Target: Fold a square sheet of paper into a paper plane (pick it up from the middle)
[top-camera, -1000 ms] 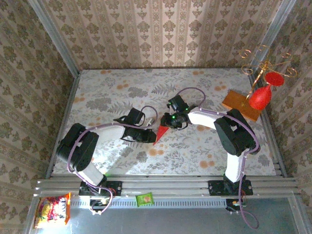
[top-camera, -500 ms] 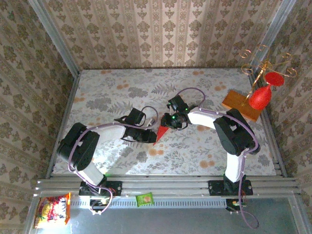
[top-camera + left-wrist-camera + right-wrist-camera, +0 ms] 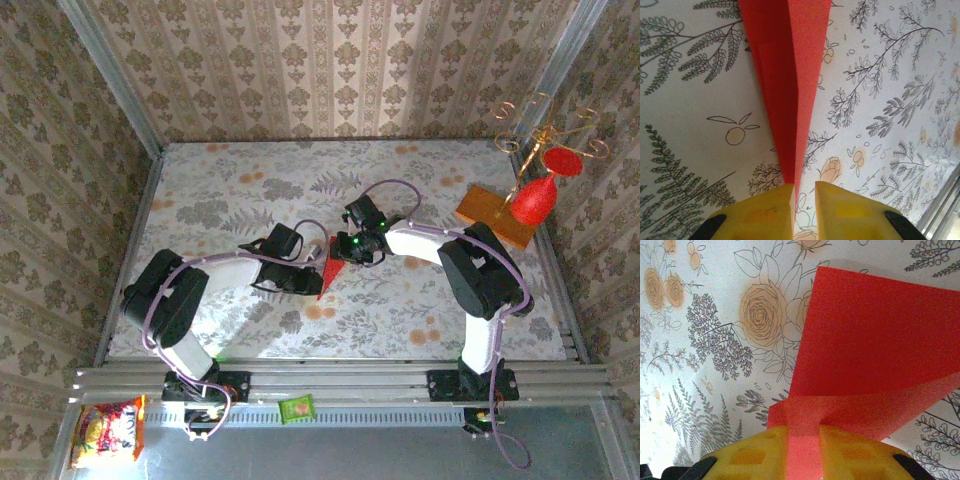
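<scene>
- Currently the right gripper (image 3: 803,452) is clamping the plane's (image 3: 875,350) wide end, with red paper filling the gap between its jaws.
- Opposite it, the left gripper (image 3: 803,197) is standing almost closed around the plane's narrow tip; whether it is truly pinching, I cannot tell.
- Between the two grippers, the plane is stretching low over the middle of the surface (image 3: 890,100).
- If the grippers are pulling apart, the thin paper is risking a tear at the crease.
- If they are closing in, the folds are risking buckling, and a loose tip may be slipping free.
- As for containers, a goblet (image 3: 533,200) is standing on a board (image 3: 497,214), well apart; its contents are impossible to tell.
</scene>
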Robot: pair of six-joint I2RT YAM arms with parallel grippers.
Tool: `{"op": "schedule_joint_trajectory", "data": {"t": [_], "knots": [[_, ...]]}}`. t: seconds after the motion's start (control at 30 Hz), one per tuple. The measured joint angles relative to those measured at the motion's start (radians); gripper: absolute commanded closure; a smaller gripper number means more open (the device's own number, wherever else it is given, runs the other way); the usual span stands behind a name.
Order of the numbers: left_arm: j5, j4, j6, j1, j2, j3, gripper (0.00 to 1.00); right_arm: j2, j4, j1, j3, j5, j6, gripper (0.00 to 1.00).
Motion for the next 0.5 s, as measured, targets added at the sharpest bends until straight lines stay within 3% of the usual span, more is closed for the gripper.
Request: {"op": "schedule_joint_trajectory", "data": {"t": [0.27,0.5], "knots": [[0.000,0.000,0.000,0.000,0.003,0.002,0.85,0.000,0.000,0.000,0.000,-0.003,0.000,0.76],[-0.002,0.000,0.000,-0.001,0.003,0.002,0.78,0.000,0.000,0.000,0.000,-0.004,0.000,0.76]]}}
